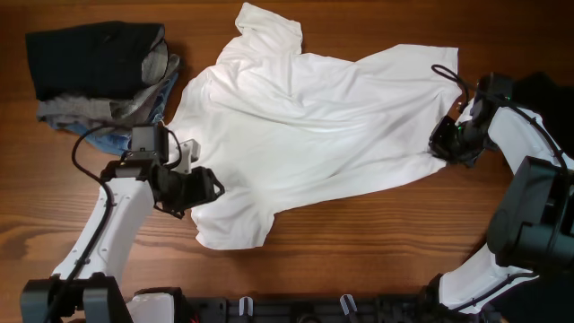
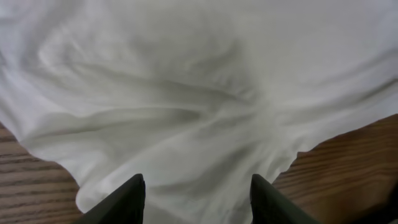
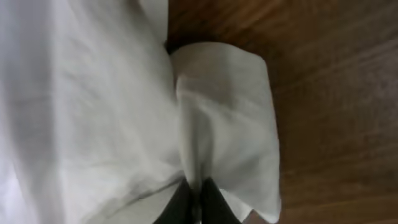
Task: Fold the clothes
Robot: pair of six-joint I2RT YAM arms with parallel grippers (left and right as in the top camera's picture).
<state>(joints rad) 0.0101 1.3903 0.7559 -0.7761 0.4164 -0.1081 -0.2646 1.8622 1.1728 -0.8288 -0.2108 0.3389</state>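
Observation:
A large white T-shirt (image 1: 305, 117) lies spread and wrinkled across the middle of the wooden table. My left gripper (image 1: 212, 187) is open at the shirt's near left edge, its two fingers over the white fabric (image 2: 199, 124) and not closed on it. My right gripper (image 1: 441, 142) is shut on a pinched fold of the shirt's right edge (image 3: 217, 124). A stack of folded black, grey and blue-denim pieces (image 1: 99, 72) sits at the far left.
A black garment (image 1: 547, 90) shows at the far right edge behind the right arm. Bare wood (image 1: 359, 242) runs along the front of the table. A black cable (image 1: 447, 74) loops over the shirt's right corner.

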